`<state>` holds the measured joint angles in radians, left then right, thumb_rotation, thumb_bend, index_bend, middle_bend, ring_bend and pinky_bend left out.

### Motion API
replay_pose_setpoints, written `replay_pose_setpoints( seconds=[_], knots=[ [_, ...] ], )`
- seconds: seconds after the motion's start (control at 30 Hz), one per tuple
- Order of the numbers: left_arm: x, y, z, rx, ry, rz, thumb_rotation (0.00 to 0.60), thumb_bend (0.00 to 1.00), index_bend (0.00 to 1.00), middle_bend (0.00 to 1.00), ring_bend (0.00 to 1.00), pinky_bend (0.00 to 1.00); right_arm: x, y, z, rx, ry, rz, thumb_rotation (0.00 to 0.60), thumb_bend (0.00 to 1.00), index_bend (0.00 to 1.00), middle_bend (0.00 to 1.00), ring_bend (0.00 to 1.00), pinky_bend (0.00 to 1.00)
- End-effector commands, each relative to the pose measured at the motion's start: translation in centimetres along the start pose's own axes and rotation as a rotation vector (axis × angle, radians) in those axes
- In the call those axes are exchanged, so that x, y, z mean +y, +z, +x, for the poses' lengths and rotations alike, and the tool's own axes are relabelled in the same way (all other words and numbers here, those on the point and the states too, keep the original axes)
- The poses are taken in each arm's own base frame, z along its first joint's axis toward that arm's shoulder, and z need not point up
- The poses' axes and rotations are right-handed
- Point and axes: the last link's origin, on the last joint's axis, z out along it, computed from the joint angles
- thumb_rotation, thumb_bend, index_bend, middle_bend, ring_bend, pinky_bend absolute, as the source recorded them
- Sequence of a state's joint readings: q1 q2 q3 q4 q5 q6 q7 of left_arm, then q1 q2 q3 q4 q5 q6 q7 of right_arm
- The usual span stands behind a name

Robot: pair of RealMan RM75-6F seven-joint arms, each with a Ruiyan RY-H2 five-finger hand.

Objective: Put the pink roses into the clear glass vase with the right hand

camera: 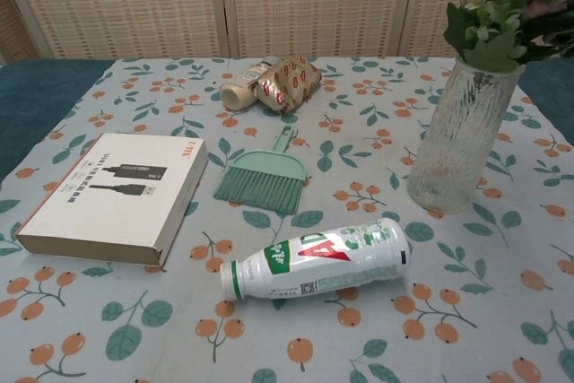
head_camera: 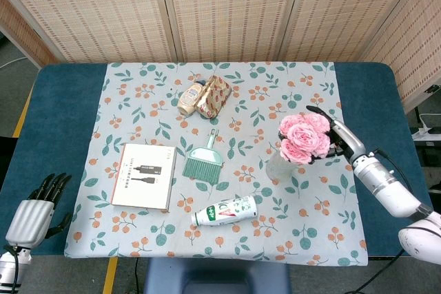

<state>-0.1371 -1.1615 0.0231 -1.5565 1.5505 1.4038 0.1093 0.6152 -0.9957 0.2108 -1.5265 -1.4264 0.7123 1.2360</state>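
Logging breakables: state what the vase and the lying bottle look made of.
Vase: clear glass, seemingly, with a rippled texture; the tablecloth shows through it. Bottle: probably plastic, white and glossy, printed green-and-red label, white cap.

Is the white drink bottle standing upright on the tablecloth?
No, the white drink bottle lies on its side on the tablecloth, in front of the green brush.

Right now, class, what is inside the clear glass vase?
The pink roses stand in the clear glass vase, leaves bunched at its rim. The ribbed glass blurs the stems inside. The right hand is beside the blooms; whether its fingers grip them is hidden.
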Motion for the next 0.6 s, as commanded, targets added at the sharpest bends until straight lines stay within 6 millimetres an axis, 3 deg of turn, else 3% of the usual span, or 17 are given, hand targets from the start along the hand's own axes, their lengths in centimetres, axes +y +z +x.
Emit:
replay_pose_setpoints(
  seconds=[0.03, 0.13, 0.33, 0.47, 0.6],
  knots=[
    [0.0, 0.0, -0.1, -0.002, -0.001, 0.000, 0.600, 0.35, 0.05, 0.06, 0.00, 0.29, 1.3, -4.1, 1.5, 0.072, -0.111, 0.017, 0.600, 0.00, 0.00, 0.57, 0.68, 0.94],
    [-0.1, 0.2, -0.1, -0.007, -0.003, 0.004, 0.600, 0.35, 0.05, 0.06, 0.00, 0.29, 2.3, -6.6, 1.9, 0.140, -0.234, 0.054, 0.600, 0.00, 0.00, 0.39, 0.48, 0.86],
    [-0.1, 0.1, -0.2, -0.008, 0.001, 0.003, 0.600, 0.35, 0.05, 0.07, 0.00, 0.29, 5.0, -11.1, -0.2, 0.268, -0.478, 0.112, 0.600, 0.00, 0.00, 0.19, 0.19, 0.70],
    [0.0, 0.1, -0.2, -0.007, 0.004, -0.002, 0.600, 0.35, 0.05, 0.07, 0.00, 0.29, 6.2, -13.3, -1.7, 0.328, -0.548, 0.173, 0.600, 0.00, 0.00, 0.17, 0.14, 0.62],
    [0.0, 0.2, -0.4, -0.011, 0.008, 0.000, 0.600, 0.35, 0.05, 0.08, 0.00, 0.29, 7.6, -15.3, -2.6, 0.358, -0.665, 0.155, 0.600, 0.00, 0.08, 0.17, 0.14, 0.60]
  ],
)
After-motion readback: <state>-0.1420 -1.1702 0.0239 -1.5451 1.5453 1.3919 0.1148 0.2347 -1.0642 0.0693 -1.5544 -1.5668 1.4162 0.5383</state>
